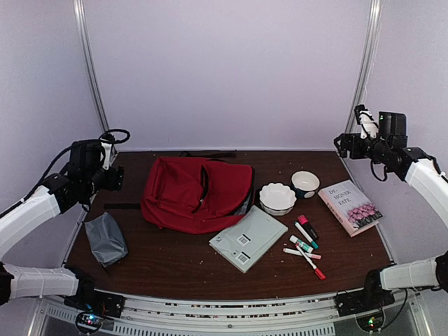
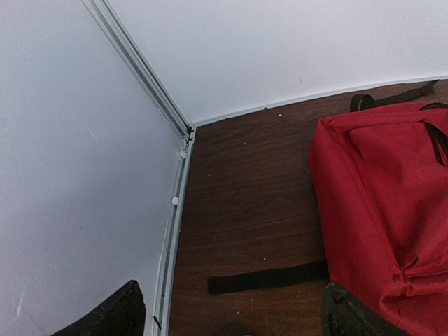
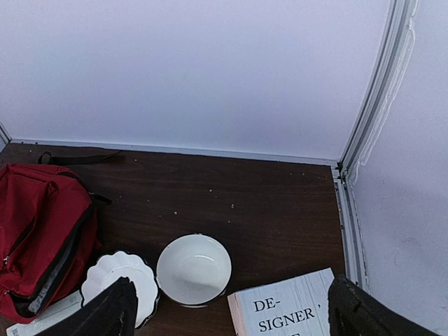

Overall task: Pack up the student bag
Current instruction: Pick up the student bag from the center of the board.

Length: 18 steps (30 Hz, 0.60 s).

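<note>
**Fig.** Table [image 1: 175,262] w/ student bag [image 1: 196,192] lying flat, left of centre toward the back, zip side up, prob. so its mouth can be reached from above. Loose items lie spread out, prob. for one-by-one pickup: grey flat case [image 1: 248,239] just beside bag's front-right corner, book [image 1: 350,207] far right, grey pouch [image 1: 105,239] front left, two bowls [image 1: 277,198], markers [image 1: 306,245]. Both pincers are raised, jaws wide, holding nothing. Left pincer [image 2: 231,318] hangs near bag's left edge. Right pincer [image 3: 238,311] is well apart to bag's right, bowls between.
</note>
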Tool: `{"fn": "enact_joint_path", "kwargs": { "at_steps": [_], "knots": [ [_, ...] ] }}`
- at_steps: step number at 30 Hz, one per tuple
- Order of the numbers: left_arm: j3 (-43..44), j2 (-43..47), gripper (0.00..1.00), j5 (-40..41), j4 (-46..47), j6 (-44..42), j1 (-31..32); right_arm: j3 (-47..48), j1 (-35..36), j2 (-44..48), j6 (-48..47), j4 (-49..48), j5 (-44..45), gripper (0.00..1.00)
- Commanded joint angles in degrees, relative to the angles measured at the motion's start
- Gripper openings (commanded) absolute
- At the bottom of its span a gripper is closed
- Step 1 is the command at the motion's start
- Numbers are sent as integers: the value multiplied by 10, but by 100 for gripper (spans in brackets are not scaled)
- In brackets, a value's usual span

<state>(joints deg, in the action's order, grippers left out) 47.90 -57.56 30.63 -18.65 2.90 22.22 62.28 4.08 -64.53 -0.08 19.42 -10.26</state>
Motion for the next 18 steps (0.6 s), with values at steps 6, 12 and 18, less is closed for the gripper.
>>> {"fn": "enact_joint_path", "kwargs": {
  "at_steps": [6, 12, 18],
  "knots": [
    [4, 6, 90, -119, 23, -17, -15, -9, -10, -18, -43, -7, -64, 98],
    [80, -75, 76, -186, -21, 15, 43, -41, -13, 1, -60, 2, -174, 96],
    [262, -249, 74, -115, -104, 61, 228, -105, -15, 34, -68, -35, -226, 92]
  ]
}}
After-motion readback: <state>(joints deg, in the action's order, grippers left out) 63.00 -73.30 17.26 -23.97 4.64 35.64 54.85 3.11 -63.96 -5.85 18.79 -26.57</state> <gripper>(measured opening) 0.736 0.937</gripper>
